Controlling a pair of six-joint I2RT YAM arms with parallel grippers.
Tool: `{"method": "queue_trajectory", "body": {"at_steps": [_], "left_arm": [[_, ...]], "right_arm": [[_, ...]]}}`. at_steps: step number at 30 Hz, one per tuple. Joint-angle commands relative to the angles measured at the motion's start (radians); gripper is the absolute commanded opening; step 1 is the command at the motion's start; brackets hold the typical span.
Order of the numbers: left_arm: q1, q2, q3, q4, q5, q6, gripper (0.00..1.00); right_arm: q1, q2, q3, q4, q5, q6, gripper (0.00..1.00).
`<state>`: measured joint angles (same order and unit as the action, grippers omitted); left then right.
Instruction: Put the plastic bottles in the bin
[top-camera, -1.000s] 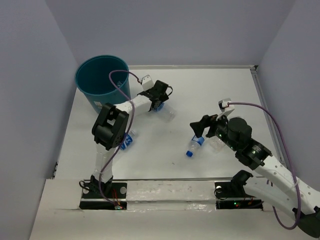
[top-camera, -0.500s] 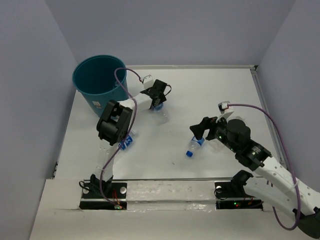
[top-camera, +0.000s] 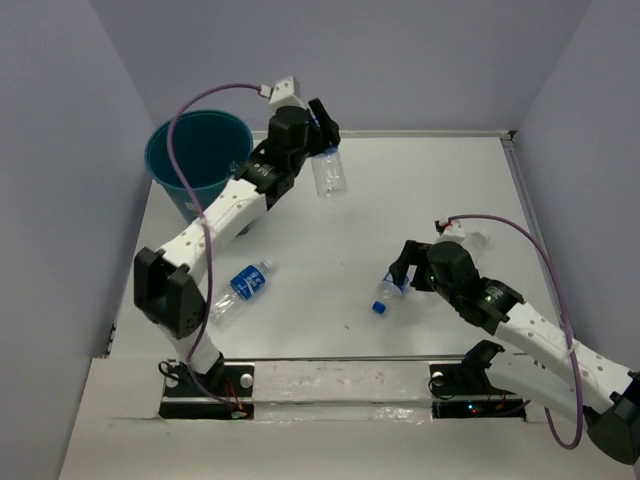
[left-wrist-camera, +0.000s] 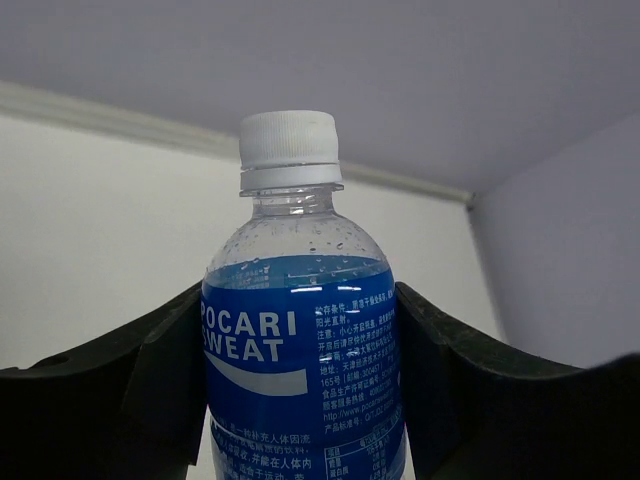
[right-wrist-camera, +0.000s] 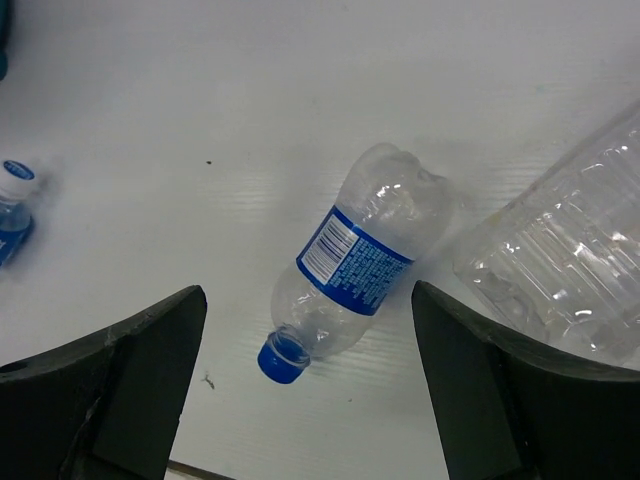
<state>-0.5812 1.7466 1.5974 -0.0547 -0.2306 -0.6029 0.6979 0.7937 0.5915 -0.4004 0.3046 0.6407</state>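
bottle (left-wrist-camera: 300, 350) clamped in left gripper (top-camera: 321, 140), near bin (top-camera: 188, 195)

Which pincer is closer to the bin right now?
Left. The left pincer, shut on a bottle, hangs just right of the bin; the right pincer hovers far off, above a lying bottle.

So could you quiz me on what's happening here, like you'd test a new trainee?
1. True or false: the white-capped bottle in the left gripper is already inside the bin.
2. The lying bottle below the right gripper has a cap that is: A white, B blue, C red.
3. Which gripper is open, holding nothing?
Key: 1 false; 2 B; 3 the right one.
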Motion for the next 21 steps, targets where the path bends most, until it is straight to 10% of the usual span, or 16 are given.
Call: {"method": "queue_trajectory", "body": {"at_steps": [1, 12, 21], "left_arm": [[0.032, -0.251, 0.073, 0.084, -0.168, 0.178, 0.3], [0.493, -0.452, -0.091, 0.075, -0.108, 0.2, 0.31], [0.566, -0.392, -0.145, 0.228, -0.144, 0.245, 0.32]], "right_arm": [[0.002, 0.025, -0.001, -0.014, 0.071, 0.094, 0.88], [0.002, 0.192, 0.007, 0.052, 0.1, 0.108, 1.0], [0.002, 0.312, 0.005, 0.098, 0.114, 0.14, 1.0]]}}
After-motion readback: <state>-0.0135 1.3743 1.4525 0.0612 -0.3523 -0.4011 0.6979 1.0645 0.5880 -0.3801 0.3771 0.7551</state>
